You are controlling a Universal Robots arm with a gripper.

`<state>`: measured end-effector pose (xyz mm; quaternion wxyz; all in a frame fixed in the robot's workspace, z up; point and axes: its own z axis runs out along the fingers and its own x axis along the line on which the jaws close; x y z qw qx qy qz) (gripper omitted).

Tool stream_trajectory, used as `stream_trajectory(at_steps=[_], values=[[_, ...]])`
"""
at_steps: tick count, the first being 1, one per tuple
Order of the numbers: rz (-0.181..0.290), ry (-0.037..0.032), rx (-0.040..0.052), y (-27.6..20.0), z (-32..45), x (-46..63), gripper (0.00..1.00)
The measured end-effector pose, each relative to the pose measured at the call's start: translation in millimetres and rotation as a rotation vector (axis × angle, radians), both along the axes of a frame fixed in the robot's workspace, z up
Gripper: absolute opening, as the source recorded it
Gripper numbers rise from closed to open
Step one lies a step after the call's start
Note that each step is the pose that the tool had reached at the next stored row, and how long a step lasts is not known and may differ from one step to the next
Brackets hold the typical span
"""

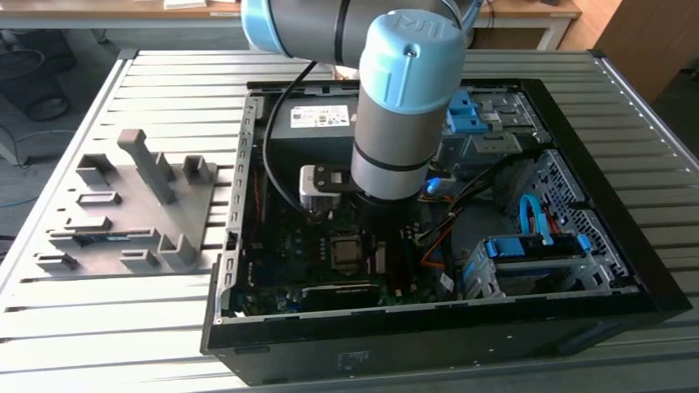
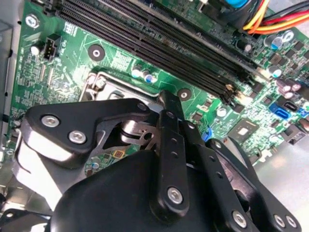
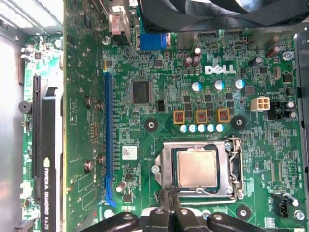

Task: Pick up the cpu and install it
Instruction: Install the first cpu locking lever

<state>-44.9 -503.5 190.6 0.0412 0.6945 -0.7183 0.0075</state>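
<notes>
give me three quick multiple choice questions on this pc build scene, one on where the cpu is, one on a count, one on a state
1. Where is the cpu?
A. On the grey fixture outside the case
B. Seated inside the metal-framed socket on the motherboard
C. On top of the power supply

2. How many orange-rimmed square components sit in a row near the socket in the first wrist view?
A. One
B. Three
C. Six

3. What is the state of the computer case?
A. Side open, interior exposed
B. Closed with its panel on
C. Standing upright

Answers:
1. B, the silver-grey square lies within the socket frame in the first wrist view.
2. B, three orange-rimmed squares line up there.
3. A, the exterior view shows the motherboard, cables and drive bays from above.
</notes>
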Motion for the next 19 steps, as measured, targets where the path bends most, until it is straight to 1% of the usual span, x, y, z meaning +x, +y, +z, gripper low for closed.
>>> stream_trajectory(at_steps=[7,9,11,15,19], values=[[0.001,-0.0001,0.0011,0.0,-1.3,3.6,0.10],[0.001,0.0000,0.0057,0.0,-1.6,4.2,0.10],[0.001,-0.0001,0.0127,0.0,-2.0,5.1,0.10],[0.001,-0.0001,0.0236,0.0,-2.2,5.1,0.10],[0.001,-0.0020,0.0277,0.0,-1.1,4.9,0.10]])
